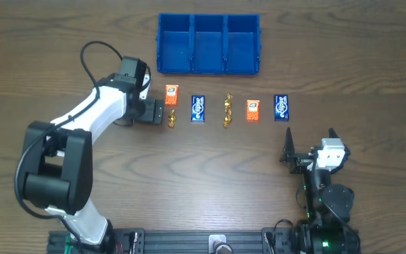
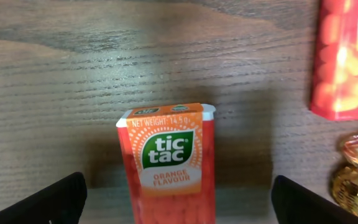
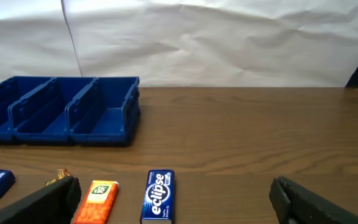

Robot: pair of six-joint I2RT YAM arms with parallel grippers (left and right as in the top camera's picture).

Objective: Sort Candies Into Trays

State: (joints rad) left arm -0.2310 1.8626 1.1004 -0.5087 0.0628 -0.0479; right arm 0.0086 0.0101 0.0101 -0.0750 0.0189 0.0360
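An orange candy box (image 2: 166, 162) lies on the wood between the fingers of my left gripper (image 2: 176, 193), which is open and not touching it. From above, that gripper (image 1: 154, 111) covers the box. Beside it lie another orange box (image 1: 171, 94) and a gold candy (image 1: 173, 116). Further right in the row are a blue pack (image 1: 198, 108), gold candies (image 1: 227, 111), an orange box (image 1: 252, 110) and a blue pack (image 1: 281, 107). The blue three-compartment tray (image 1: 208, 69) stands behind the row. My right gripper (image 1: 309, 141) is open near its base, short of the row.
In the right wrist view, a white sheet (image 3: 216, 43) hangs behind the table's far edge. Bare wood stretches to the right of the tray (image 3: 129, 112) and in front of the candy row.
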